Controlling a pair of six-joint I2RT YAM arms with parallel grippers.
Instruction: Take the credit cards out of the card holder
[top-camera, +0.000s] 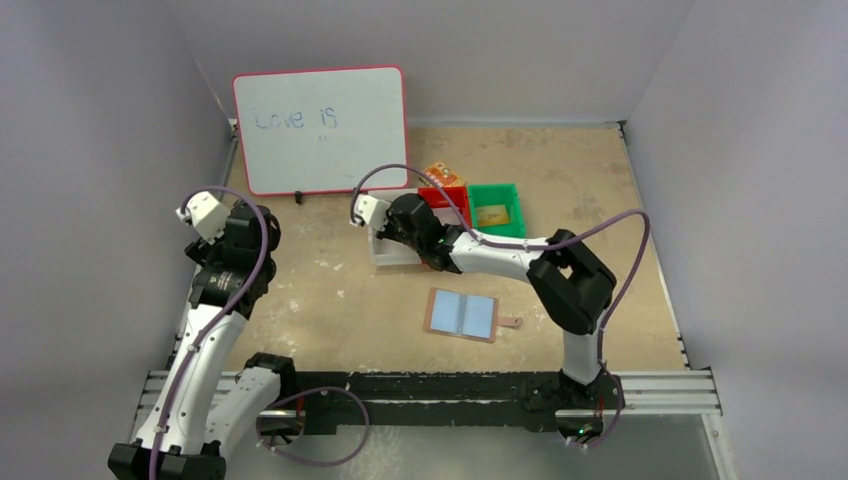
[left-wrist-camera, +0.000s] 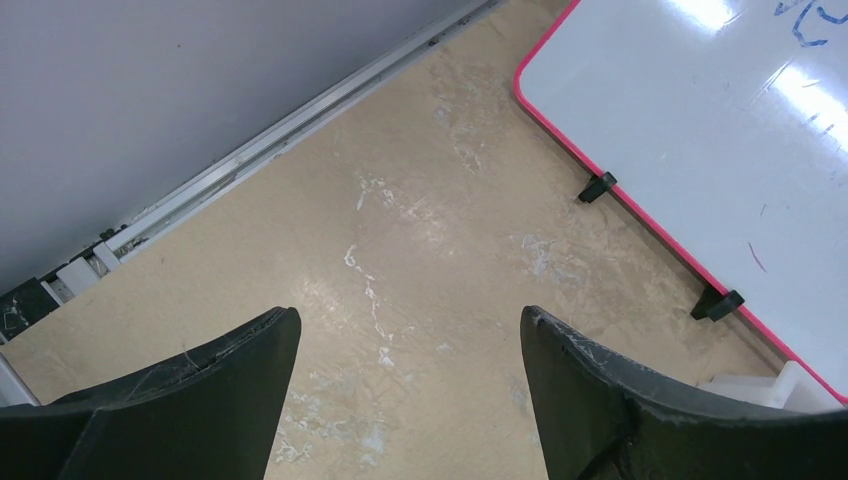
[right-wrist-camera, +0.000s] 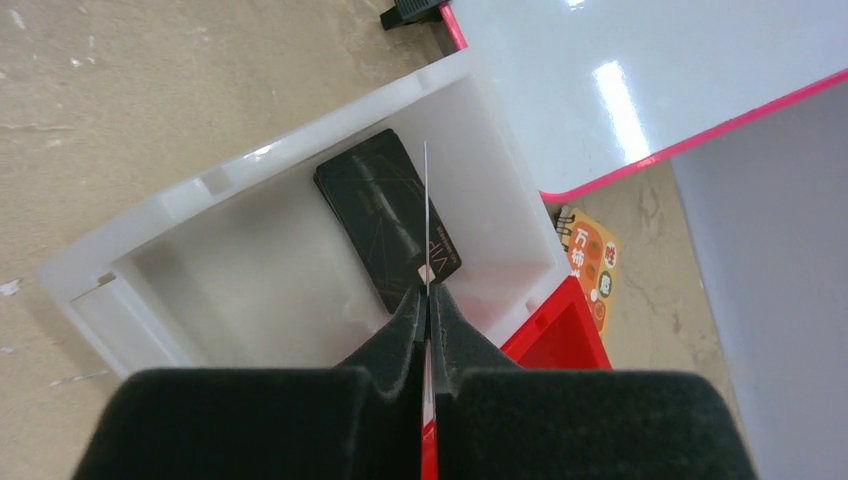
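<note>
Top external view: card holder (top-camera: 462, 315) lies open, pale blue side up, on desk (top-camera: 330, 290) center, well apart from both grippers. Right gripper (right-wrist-camera: 428, 300) is clenched on a thin card (right-wrist-camera: 426, 210), edge-on over white bin (right-wrist-camera: 250, 175) w/ black card (right-wrist-camera: 385, 215) inside. You should lower, stay centered, then let go. Left gripper (left-wrist-camera: 410, 315) hangs released nr whiteboard (left-wrist-camera: 700, 120).

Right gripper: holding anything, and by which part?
A thin card, seen edge-on; the right gripper pinches its near end above the white bin. The left gripper is open, empty.
</note>
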